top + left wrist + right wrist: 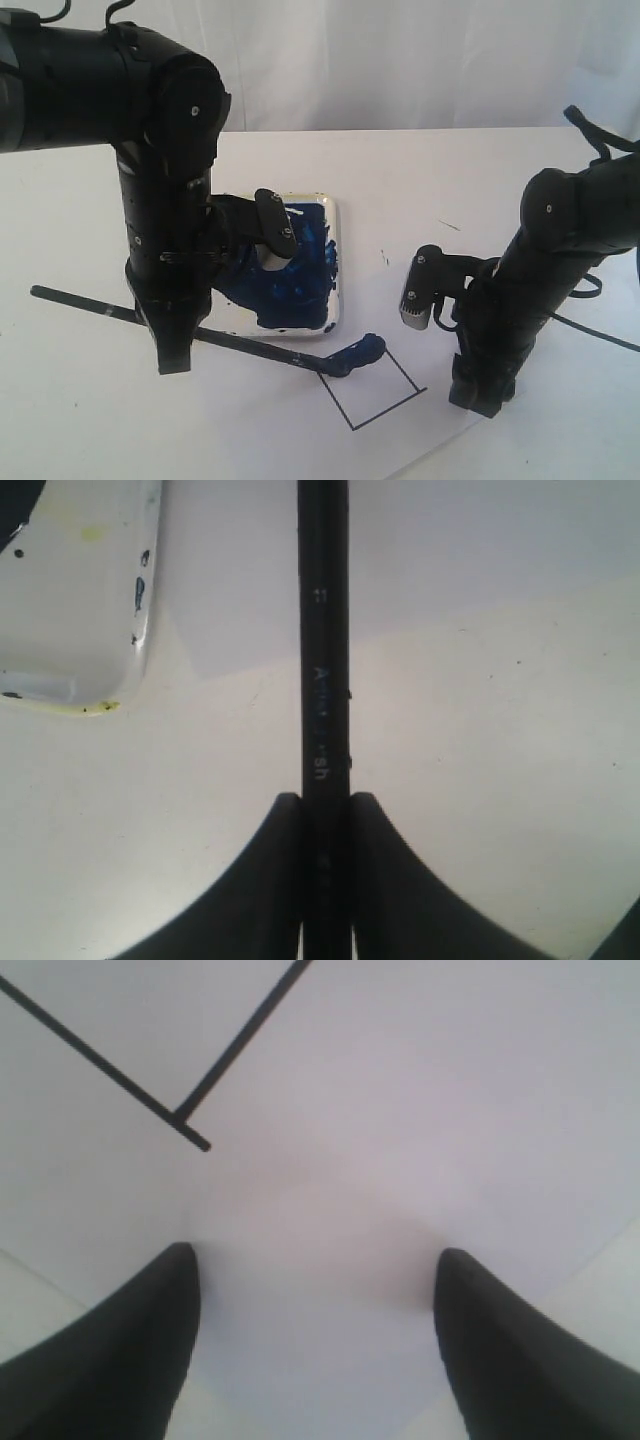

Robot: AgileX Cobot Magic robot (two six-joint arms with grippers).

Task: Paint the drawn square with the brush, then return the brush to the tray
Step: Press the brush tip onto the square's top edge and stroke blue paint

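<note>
**Loaded brush poised at edge of unpainted square**

On a white worktop (80, 420) carrying a paper sheet (400, 300), the robot's two black arms stood over the job. The tray (336, 260), smeared inside with dark blue paint, lay behind the left arm, near the sheet's drawn figure.

The left gripper (325, 800) was clamped on the handle of the brush (260, 348), well back from the bristles, and the stick ran low across the worktop towards the right. The right gripper (315, 1260) hung with its jaws apart and empty over the paper, just beside one corner of the drawn square (372, 388). Whether it pressed on the sheet could not be told.

The square's inside was bare white. The brush's blue-coated tip (360, 351) sat at the outline's upper-left side, and contact with the paper was not clear.

Painting, by the look of it, had not begun. With the grip so far from the bristles, small wrist movements would likely swing the tip widely. Short, slow strokes started just inside the line and worked towards the far corner seemed the safest course, with light pressure so the sheet did not drag.
</note>
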